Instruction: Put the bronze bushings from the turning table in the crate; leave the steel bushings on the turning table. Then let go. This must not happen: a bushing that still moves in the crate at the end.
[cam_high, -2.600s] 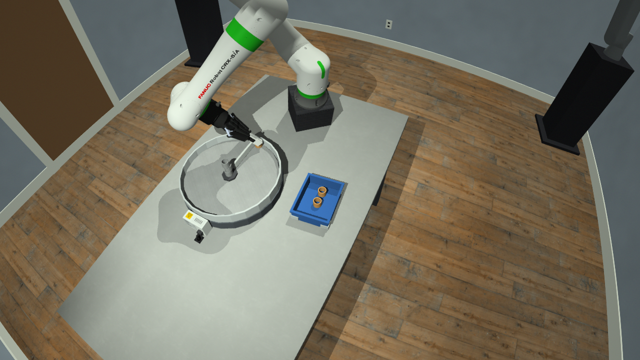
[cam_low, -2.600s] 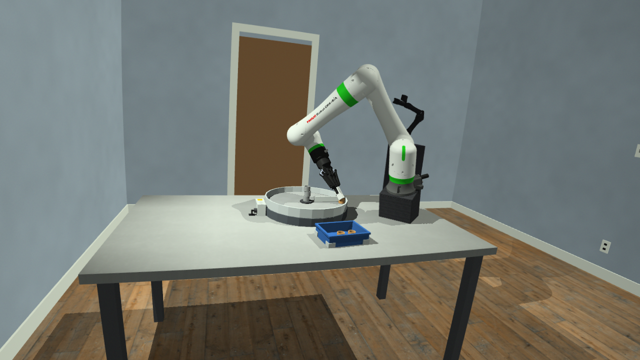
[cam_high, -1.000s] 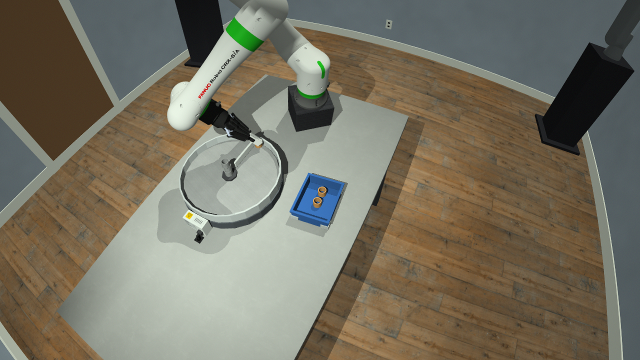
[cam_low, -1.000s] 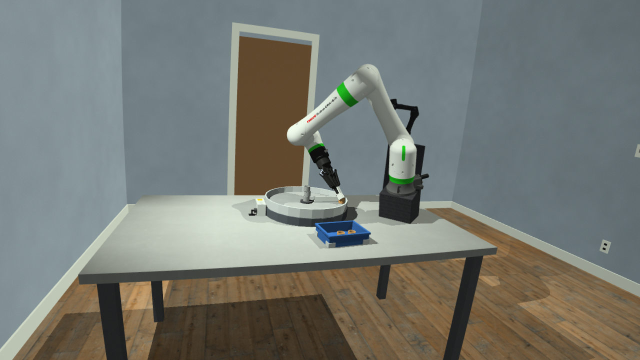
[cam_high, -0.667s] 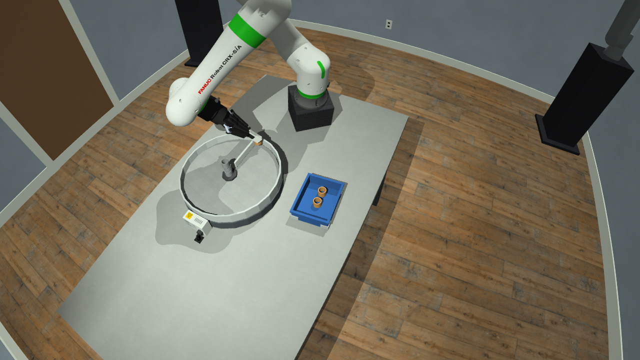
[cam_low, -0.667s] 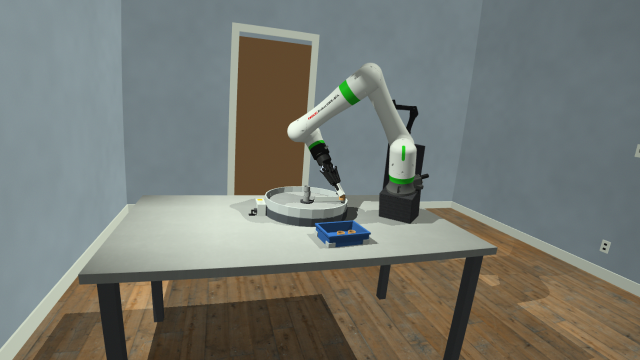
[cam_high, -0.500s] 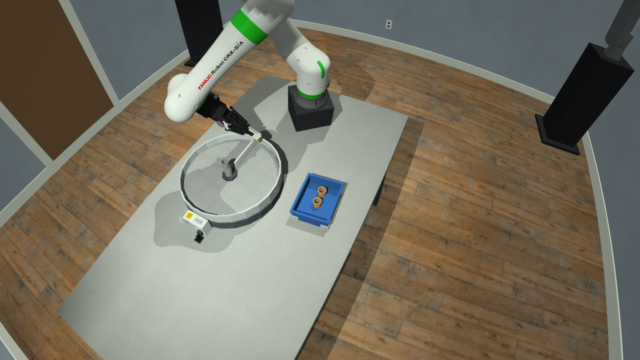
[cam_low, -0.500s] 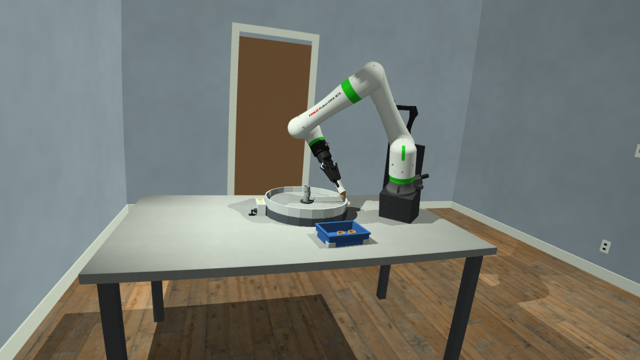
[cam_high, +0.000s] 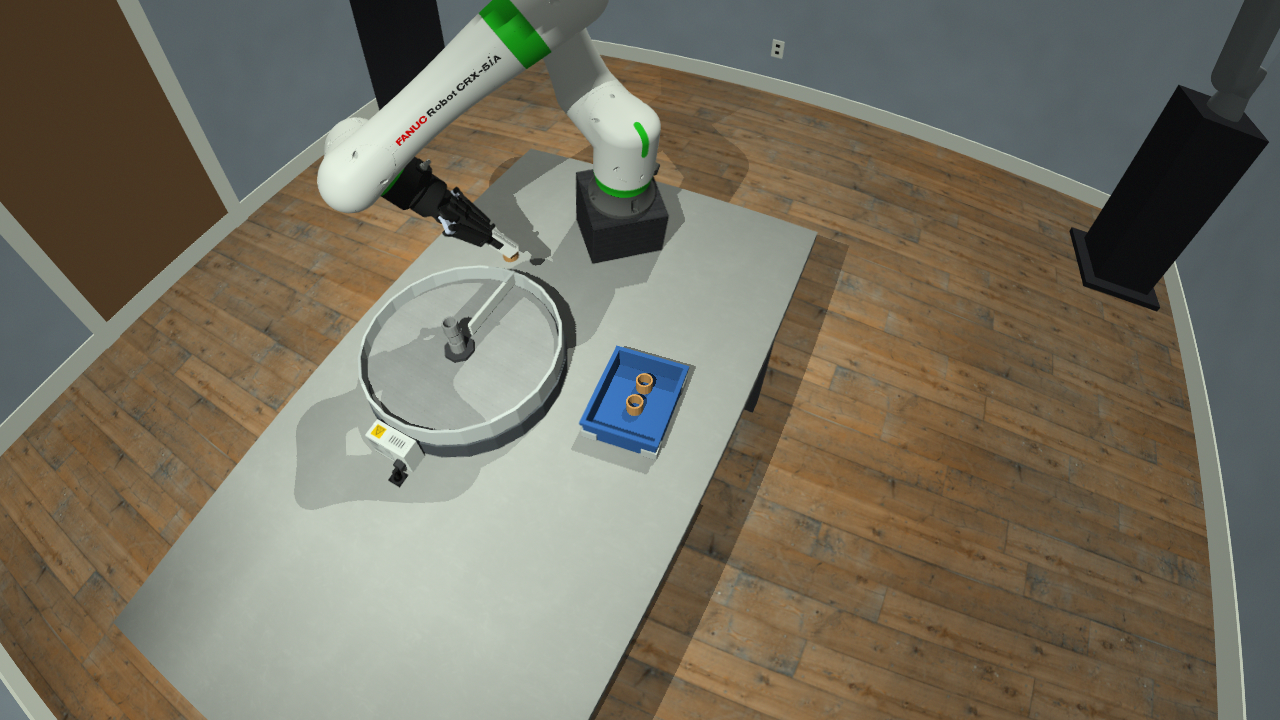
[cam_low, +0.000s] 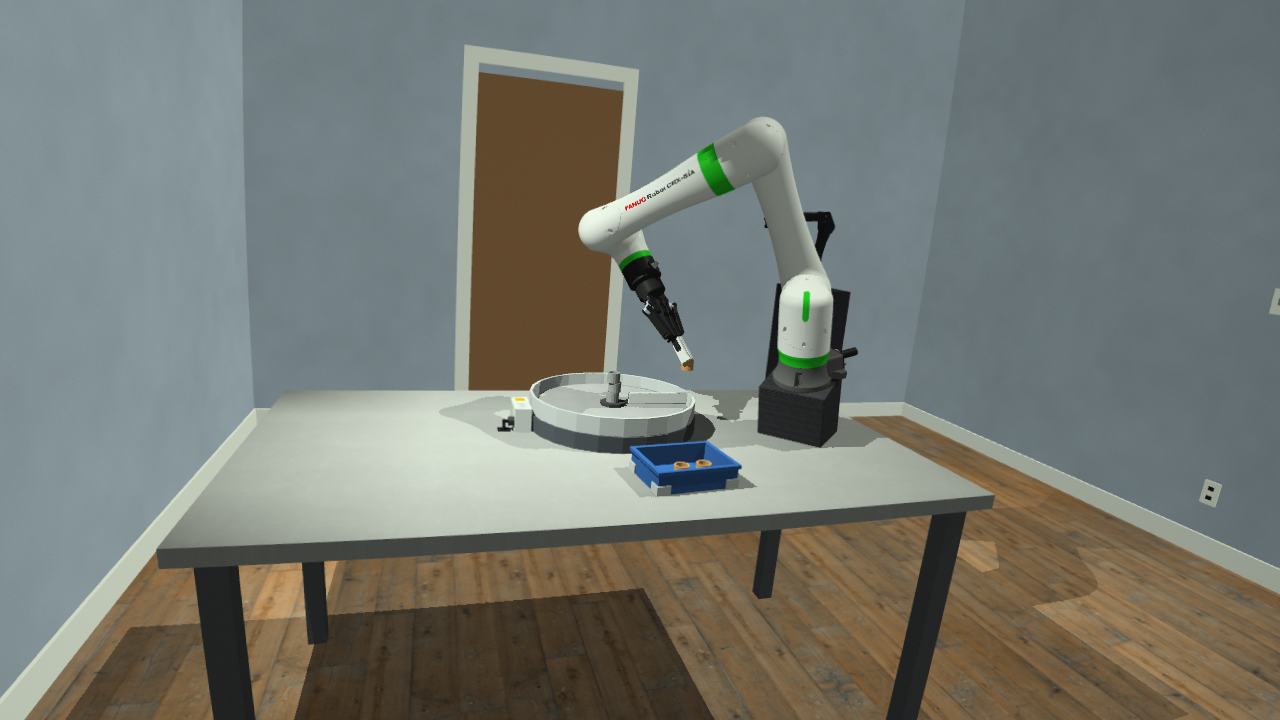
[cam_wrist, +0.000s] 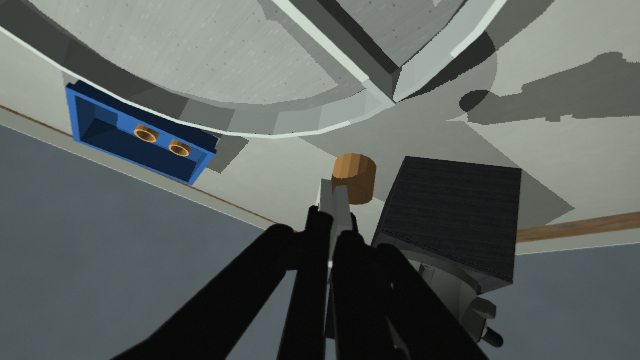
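My gripper (cam_high: 509, 249) (cam_low: 683, 354) (cam_wrist: 329, 197) is shut on a bronze bushing (cam_high: 511, 258) (cam_low: 687, 365) (cam_wrist: 355, 169). The bushing hangs at the fingertips, off to one side of them in the wrist view. It is in the air, just inside the rim of the turning table (cam_high: 501, 429) (cam_low: 608, 428) (cam_wrist: 300, 123), on the robot base's side. The blue crate (cam_high: 615, 424) (cam_low: 689, 481) (cam_wrist: 74, 117) holds two bronze bushings, one (cam_high: 644, 391) (cam_low: 702, 463) beside the other (cam_high: 634, 411) (cam_low: 682, 465). I see no steel bushing on the turning table.
A straight divider bar (cam_high: 490, 304) (cam_low: 657, 398) runs from the turning table's centre post (cam_high: 454, 337) (cam_low: 614, 387) to its rim. A white box (cam_high: 393, 442) (cam_low: 521, 414) sits at the rim's outside. The dark robot base block (cam_high: 623, 234) (cam_low: 796, 414) (cam_wrist: 450, 210) stands beyond the gripper.
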